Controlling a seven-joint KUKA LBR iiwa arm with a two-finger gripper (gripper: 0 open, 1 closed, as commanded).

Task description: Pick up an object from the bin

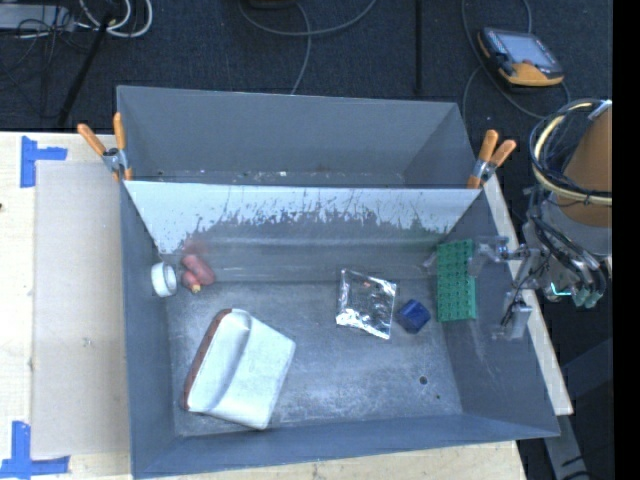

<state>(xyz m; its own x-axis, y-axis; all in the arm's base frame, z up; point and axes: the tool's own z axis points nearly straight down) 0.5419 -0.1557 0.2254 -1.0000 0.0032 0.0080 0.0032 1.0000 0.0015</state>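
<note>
Green studded block (455,281) lies at the foot of the bin's right wall (500,388), just left in view of your end effector (514,313) at the rim; open or closed, you cannot tell. The block's long axis runs up the view. A blue cube (413,315) and a foil packet (366,303) crowd its left side

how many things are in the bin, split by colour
green: 1, the studded block
blue: 1, the small lump
silver: 1, the crinkled foil bag
white: 2, the folded cloth and the small roll
pink: 1, the small piece
total: 6
</note>
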